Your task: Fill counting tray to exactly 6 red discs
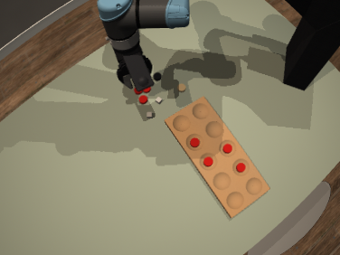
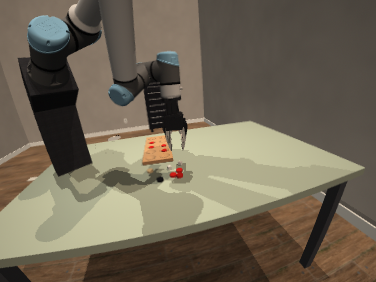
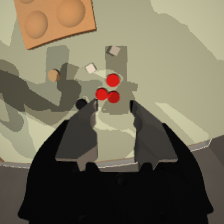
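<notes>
End effector [image 3: 114,106], jaws partly open and holding nothing, poised above three loose red discs [image 1: 143,99] clustered on the worktop [image 1: 90,190] just beyond its fingertips; to the right, the counting tray [image 1: 262,187] with four red discs in separate pockets.

Counting tray [image 1: 183,136] lies diagonal on table [image 1: 90,194], 4 red discs in its middle pockets, other pockets bare. Up-left of tray: gripper [image 1: 142,86] w/ arm over 3 loose red discs [image 1: 143,99]; black disc [image 1: 157,76], tan disc [image 1: 182,87], 2 small pale cubes [image 1: 158,100] nearby.
</notes>
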Tool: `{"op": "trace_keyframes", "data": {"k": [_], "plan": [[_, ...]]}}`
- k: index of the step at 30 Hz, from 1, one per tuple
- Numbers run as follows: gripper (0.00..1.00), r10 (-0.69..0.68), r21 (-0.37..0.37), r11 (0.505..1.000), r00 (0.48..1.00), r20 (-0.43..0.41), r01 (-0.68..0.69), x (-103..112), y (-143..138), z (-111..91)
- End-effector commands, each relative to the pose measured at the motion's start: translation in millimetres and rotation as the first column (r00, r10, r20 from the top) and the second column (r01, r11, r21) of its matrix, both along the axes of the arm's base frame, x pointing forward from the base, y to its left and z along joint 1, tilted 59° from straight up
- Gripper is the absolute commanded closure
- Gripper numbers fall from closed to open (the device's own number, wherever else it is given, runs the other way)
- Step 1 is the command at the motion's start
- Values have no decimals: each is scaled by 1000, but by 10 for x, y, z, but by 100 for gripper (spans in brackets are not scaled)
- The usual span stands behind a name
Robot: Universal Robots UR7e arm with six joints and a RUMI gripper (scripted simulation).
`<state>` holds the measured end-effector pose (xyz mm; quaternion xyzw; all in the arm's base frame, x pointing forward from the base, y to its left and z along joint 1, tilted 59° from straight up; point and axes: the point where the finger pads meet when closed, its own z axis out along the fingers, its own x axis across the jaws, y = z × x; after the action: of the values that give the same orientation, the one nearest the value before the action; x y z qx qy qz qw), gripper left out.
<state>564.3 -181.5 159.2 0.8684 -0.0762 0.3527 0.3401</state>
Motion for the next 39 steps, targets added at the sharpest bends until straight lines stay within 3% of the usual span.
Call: {"op": "trace_keyframes", "data": {"k": [1,16,39], "plan": [[72,-4,-3,1000,1000,7,4,-4,2,2],[72,-5,-4,1000,1000,9,5,38,-48,-37],[72,-5,-4,1000,1000,9,5,548,-636,-505]]}}
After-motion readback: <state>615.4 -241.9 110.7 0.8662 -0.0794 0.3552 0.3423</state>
